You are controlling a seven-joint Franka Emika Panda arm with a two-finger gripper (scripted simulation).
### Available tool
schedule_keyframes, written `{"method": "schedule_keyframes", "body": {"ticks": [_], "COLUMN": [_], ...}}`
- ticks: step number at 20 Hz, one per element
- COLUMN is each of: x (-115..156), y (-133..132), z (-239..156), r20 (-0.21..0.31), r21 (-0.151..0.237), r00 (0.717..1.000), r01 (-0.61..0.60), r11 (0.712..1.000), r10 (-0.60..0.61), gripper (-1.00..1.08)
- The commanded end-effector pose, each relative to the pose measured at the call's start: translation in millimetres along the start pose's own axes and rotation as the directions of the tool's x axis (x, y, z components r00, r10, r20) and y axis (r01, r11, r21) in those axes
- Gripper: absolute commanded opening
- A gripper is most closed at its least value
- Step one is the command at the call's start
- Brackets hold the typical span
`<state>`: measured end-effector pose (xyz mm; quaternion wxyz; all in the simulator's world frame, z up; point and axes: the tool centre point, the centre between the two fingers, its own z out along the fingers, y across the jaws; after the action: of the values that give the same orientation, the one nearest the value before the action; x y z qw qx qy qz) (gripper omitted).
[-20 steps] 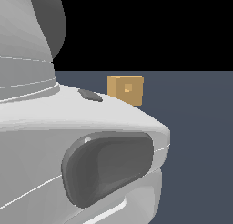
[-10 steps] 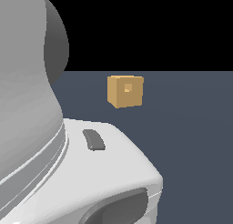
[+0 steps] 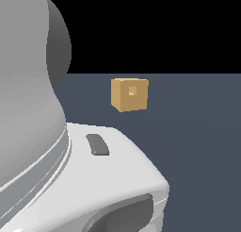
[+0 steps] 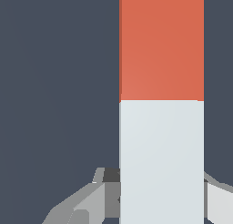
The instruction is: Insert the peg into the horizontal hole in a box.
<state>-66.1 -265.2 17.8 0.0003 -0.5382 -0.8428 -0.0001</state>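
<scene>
One peg [image 4: 161, 104], orange-red at one end and white at the other, is grasped between the gripper [image 4: 159, 198] fingers [image 4: 86, 205] on either side, above a dark blue-grey floor [image 3: 197, 146] bearing one tan box [image 3: 129, 94] with one hole [image 3: 132, 90], under black background.

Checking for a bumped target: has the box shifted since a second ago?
No. The box sits at the same spot below the floor's horizon line in the exterior view; only the arm moved.
</scene>
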Motion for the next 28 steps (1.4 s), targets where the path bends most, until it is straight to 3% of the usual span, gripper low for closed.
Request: {"method": "schedule_keyframes", "body": {"ticks": [1,7,13,28], "x": [1.1,16.9,51.2,182.6], "y": [1.1,15.5,47.3,176.3], "z": [-0.2,-4.1,-12.6,-46.4], "r20": [0.000,0.000,0.000,0.001], "r21": [0.000,0.000,0.000,0.000], "r00": [1.000,1.000,1.000,0.999], "r01": [0.000,-0.003,-0.010,-0.037], "r11": [1.000,1.000,1.000,0.999], "r10": [0.000,0.003,0.010,0.037], "gripper": [-1.00,-1.00,-1.00,-1.00]}}
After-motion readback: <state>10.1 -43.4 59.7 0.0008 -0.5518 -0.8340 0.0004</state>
